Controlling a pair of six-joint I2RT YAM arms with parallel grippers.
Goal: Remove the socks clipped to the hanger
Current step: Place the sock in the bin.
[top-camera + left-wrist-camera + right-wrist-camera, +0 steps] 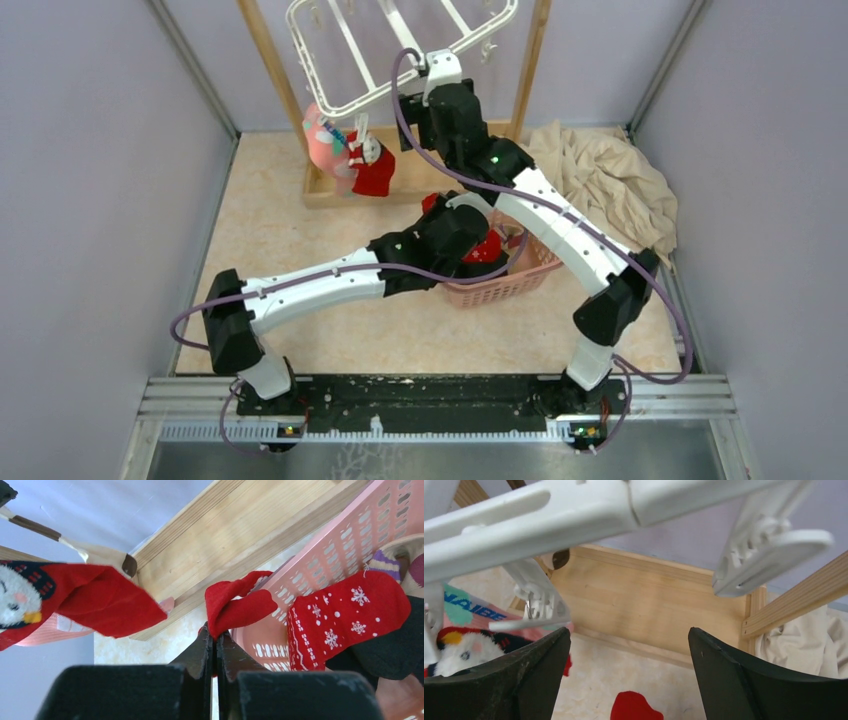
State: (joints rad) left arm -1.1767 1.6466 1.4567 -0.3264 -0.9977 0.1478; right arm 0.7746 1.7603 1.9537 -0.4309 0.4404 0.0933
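Left hand [216, 640]: I pinch plain red sock [235, 605] by basket [350, 535] to drop | right hand [629, 672]: spread wide under hanger [549, 515].

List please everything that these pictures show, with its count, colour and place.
hanger: one, white, on the frame at the rear
wooden frame: one, light wood, rear of the table
clipped socks: at least two, pink and red, under the hanger's left corner
basket: one, pink, middle of the table
basket socks: three seen, red with snowflakes, black, striped, in the basket
held sock: one, red, at the basket's edge
cloth: one, beige, right rear
left gripper: shut on the held sock
right gripper: open, just below the hanger
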